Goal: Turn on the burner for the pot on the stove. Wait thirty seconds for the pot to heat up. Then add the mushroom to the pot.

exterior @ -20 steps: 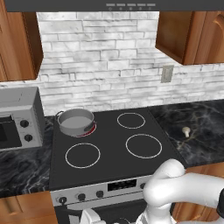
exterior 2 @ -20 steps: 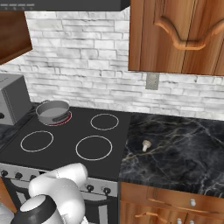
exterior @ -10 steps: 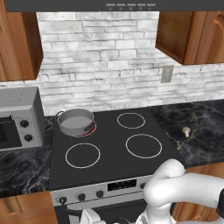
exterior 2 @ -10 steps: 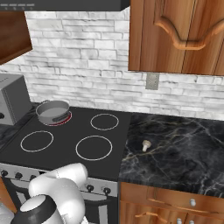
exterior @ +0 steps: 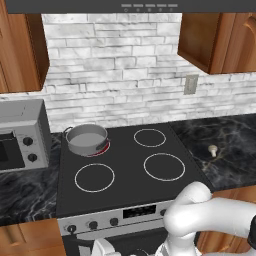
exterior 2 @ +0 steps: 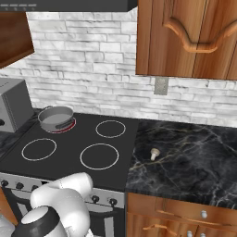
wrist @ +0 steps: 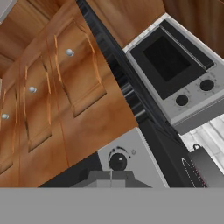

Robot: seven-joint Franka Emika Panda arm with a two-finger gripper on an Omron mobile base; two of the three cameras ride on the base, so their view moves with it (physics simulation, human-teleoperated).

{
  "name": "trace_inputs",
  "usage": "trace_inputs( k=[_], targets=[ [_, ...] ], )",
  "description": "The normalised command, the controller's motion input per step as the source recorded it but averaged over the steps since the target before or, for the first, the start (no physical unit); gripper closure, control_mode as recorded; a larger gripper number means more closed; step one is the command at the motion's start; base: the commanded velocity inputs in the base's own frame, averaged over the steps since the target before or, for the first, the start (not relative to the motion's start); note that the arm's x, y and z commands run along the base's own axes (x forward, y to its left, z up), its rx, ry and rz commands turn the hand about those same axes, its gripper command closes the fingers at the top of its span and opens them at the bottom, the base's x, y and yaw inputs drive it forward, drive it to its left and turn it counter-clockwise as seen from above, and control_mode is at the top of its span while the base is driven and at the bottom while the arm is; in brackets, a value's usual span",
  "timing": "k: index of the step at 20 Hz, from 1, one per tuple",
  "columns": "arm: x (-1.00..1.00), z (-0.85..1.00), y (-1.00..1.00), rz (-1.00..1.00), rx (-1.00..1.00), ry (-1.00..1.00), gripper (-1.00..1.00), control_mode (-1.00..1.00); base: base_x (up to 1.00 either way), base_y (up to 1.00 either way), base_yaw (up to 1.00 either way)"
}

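The grey steel pot [exterior: 87, 139] [exterior 2: 56, 118] stands on the back left burner [exterior: 103, 148] [exterior 2: 68, 127] of the black glass stove [exterior: 125, 170] [exterior 2: 74, 139]. That ring glows red at its rim. The small beige mushroom [exterior: 213, 149] [exterior 2: 154, 153] lies on the dark counter right of the stove. My gripper [wrist: 111, 176] is low in front of the stove's silver panel, shut with nothing between its tips. It points at a black knob [wrist: 117, 162] at the panel's left end. Contact with the knob cannot be told. The pot's edge [wrist: 209, 167] sits at the lower right of the hand view.
A grey box oven [exterior: 20, 135] [exterior 2: 14, 109] [wrist: 175, 74] with two black knobs stands on the counter left of the stove. Wooden cabinets [exterior: 210, 35] [exterior 2: 190, 37] hang above, and wooden drawers [exterior 2: 185, 217] sit under the right counter. Three plain white rings mark the other burners.
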Motion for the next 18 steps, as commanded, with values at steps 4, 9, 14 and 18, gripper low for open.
trace_inputs(
  k=[4, 9, 14, 18],
  targets=[
    [0.0, 0.0, 0.0, 0.0, 0.0, 0.0, 1.0, -1.0, 0.0, 0.0, 0.0],
    [0.0, 0.0, 0.0, 0.0, 0.0, 0.0, 1.0, -1.0, 0.0, 0.0, 0.0],
    [0.0, 0.0, 0.0, 0.0, 0.0, 0.0, 1.0, -1.0, 0.0, 0.0, 0.0],
    [0.0, 0.0, 0.0, 0.0, 0.0, 0.0, 1.0, -1.0, 0.0, 0.0, 0.0]
  ],
)
